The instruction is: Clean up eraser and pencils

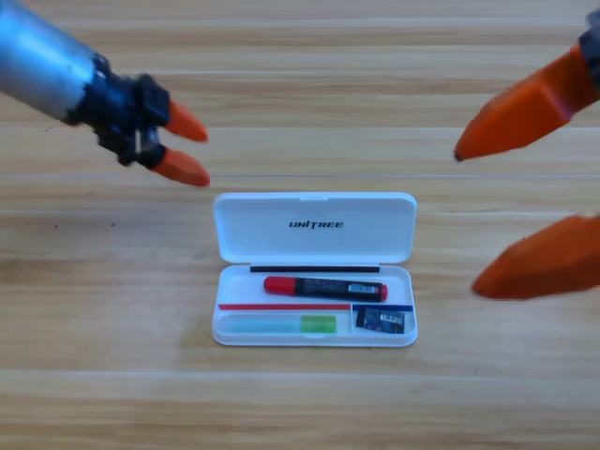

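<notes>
The white UNITREE case (314, 228) lies open at the table's middle, lid folded back. Inside its tray the black pencil with red cap and red end (324, 288) rests along the upper part. Below it, at the left, lies the pale green pencil (280, 324). In the tray's lower right corner sits the small dark eraser (381, 321). My left gripper (190, 145) hovers open above and left of the case, holding nothing. At the right edge my right gripper (466, 219) shows large and partly cut off, open and holding nothing, beside the case.
The wooden table (112, 375) spreads all around the case. The left arm's grey tube (42, 61) comes in from the upper left corner.
</notes>
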Robot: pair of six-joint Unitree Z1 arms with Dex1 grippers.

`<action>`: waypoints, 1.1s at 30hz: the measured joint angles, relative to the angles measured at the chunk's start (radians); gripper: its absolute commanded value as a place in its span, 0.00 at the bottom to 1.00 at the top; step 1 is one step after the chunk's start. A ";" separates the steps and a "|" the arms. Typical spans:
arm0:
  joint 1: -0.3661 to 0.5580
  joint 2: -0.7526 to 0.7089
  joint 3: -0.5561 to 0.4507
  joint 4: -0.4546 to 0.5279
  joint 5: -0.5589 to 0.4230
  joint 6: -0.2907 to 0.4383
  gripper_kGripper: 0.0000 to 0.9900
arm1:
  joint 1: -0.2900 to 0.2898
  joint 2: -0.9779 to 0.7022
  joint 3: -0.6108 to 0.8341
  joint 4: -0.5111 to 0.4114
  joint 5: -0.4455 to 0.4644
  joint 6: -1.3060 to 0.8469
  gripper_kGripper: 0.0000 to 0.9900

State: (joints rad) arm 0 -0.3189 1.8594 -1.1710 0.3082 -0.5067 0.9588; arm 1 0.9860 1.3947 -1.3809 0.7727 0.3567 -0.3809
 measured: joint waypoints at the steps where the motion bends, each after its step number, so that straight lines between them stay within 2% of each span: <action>1: 0.004 0.024 0.000 -0.012 -0.009 -0.003 0.59 | 0.000 0.000 0.010 -0.008 0.005 0.000 0.93; 5: 0.028 0.078 0.000 -0.086 -0.017 -0.014 0.61 | -0.001 0.000 0.035 -0.011 0.032 0.000 0.93; 8: 0.053 0.082 0.006 -0.137 -0.017 -0.021 0.73 | -0.001 0.000 0.036 -0.011 0.034 0.000 0.93; 11: 0.081 0.082 0.010 -0.139 -0.015 -0.021 0.83 | -0.001 0.000 0.044 -0.017 0.036 0.000 0.93; 15: 0.120 0.046 0.024 -0.081 0.007 -0.016 0.96 | -0.001 0.000 0.058 -0.030 0.040 0.000 0.93; 18: 0.154 -0.036 0.027 -0.009 0.030 -0.008 0.99 | -0.001 0.000 0.060 -0.047 0.055 0.000 0.93; 20: 0.176 -0.105 0.025 0.024 0.041 -0.004 0.99 | -0.001 0.000 0.060 -0.050 0.062 0.000 0.93; 22: 0.187 -0.157 -0.003 0.069 0.043 0.010 0.94 | -0.001 0.000 0.061 -0.050 0.064 0.000 0.93; 27: 0.189 -0.144 -0.251 0.305 0.043 0.062 0.89 | -0.001 0.000 0.064 -0.050 0.067 0.000 0.93; 29: 0.188 -0.119 -0.310 0.334 0.043 0.070 0.84 | -0.001 0.000 0.064 -0.050 0.068 0.000 0.93; 33: 0.166 -0.060 -0.320 0.336 0.043 0.070 0.81 | -0.001 0.000 0.064 -0.050 0.072 0.000 0.93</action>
State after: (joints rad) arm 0 -0.1527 1.7990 -1.4910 0.6438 -0.4633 1.0289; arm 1 0.9853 1.3947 -1.3173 0.7228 0.4284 -0.3811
